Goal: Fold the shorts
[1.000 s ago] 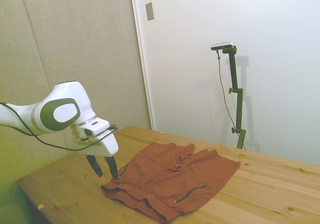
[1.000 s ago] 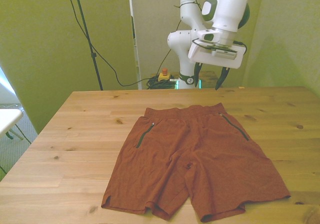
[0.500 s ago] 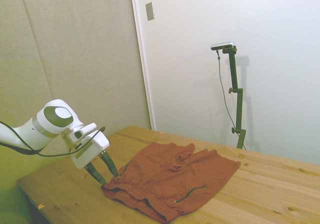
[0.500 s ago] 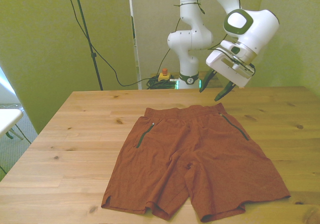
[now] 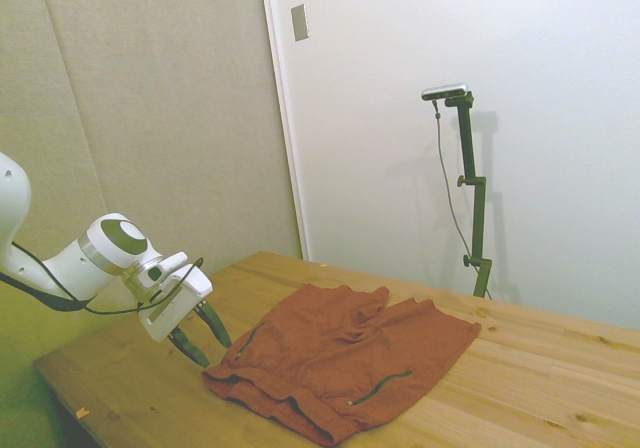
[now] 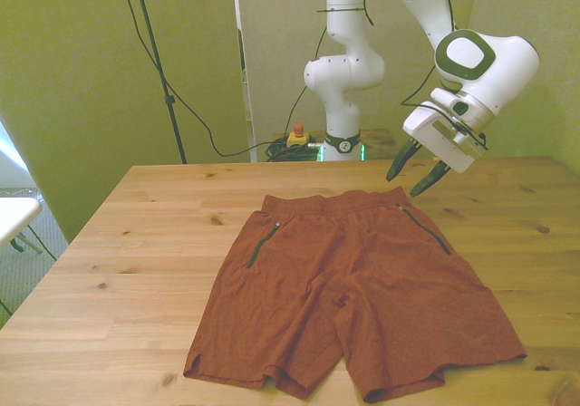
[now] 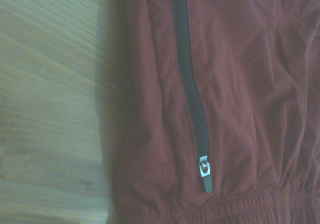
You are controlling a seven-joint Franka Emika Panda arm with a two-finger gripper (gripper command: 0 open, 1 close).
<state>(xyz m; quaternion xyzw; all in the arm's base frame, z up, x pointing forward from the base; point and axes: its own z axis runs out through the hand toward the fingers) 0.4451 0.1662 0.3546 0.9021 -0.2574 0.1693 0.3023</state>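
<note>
Above shorts (image 6: 353, 288): end effector (image 6: 413, 174) (open, empty).

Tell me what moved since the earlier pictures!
The white arm's two-finger gripper tilted, dropped lower and swung toward the front view's right, to the waistband corner of the rust-orange fabric shorts. It stayed open and grabbed nothing. The shorts stayed flat on the wooden table.

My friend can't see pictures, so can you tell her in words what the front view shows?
Rust-orange shorts lie spread flat on a wooden table, waistband toward the far edge and leg openings toward the camera. A white robot arm's gripper hangs open above the table, just past the waistband corner on the front view's right, touching nothing.
</note>
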